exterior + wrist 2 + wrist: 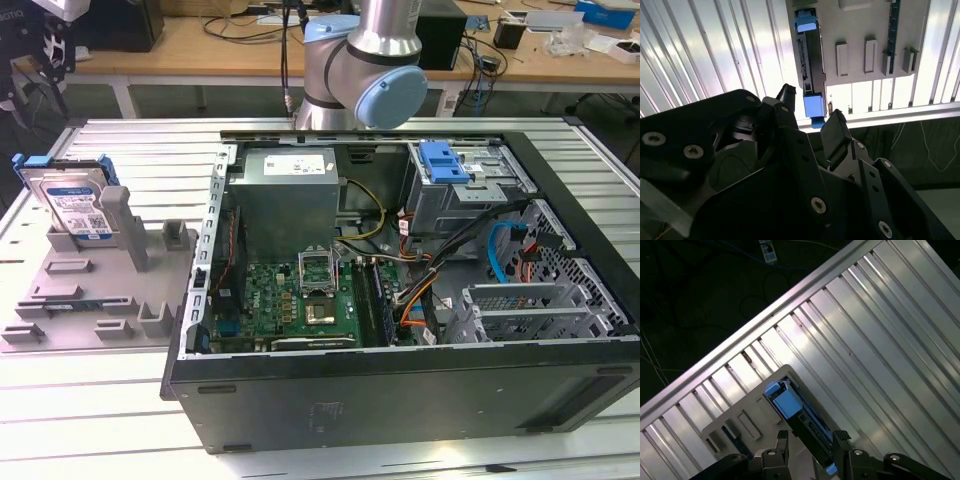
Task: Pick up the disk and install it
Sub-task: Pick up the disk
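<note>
**Disk stands in its gray stand**

You can see the disk [75,205] standing on its edge in the gray stand [90,290], at the exterior view's left. The open computer case [400,400] sits beside it on the counter [100,420].

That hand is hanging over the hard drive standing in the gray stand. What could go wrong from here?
1. The open hand hovers over the disk's thin upper edge. If it is off-centre, a finger may strike the blue carrier frame or the gray holder.
2. Loose cables crowd the drive cage inside the computer case, so the disk might snag there.
</note>
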You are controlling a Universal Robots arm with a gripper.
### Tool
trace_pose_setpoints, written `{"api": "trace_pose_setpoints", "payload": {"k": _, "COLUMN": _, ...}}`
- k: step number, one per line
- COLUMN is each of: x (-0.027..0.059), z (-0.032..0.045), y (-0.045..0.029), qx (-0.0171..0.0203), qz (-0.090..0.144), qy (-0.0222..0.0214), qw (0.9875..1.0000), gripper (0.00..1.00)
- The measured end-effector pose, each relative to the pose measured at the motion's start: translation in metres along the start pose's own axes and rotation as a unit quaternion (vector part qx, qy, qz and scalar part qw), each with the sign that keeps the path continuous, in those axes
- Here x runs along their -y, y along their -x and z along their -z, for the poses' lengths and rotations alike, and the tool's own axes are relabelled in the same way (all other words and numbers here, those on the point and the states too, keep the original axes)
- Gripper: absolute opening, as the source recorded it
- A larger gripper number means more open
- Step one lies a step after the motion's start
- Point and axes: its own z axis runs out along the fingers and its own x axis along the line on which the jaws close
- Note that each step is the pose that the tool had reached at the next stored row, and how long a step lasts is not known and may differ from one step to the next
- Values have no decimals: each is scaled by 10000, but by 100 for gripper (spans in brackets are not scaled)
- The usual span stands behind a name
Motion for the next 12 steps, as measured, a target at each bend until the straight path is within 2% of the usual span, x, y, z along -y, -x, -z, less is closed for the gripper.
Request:
{"api": "trace_pose_setpoints", "payload": {"k": 9, "x": 0, "z": 0, "y": -1, "qx": -3, "qz": 52, "qy": -1, "qw": 10000, "gripper": 48}}
{"api": "trace_pose_setpoints", "payload": {"k": 10, "x": -1, "z": 0, "y": 1, "qx": -10, "qz": 182, "qy": -4, "qw": 9998, "gripper": 48}}
{"api": "trace_pose_setpoints", "payload": {"k": 12, "x": -2, "z": -1, "y": 2, "qx": -33, "qz": 605, "qy": -11, "qw": 9982, "gripper": 48}}
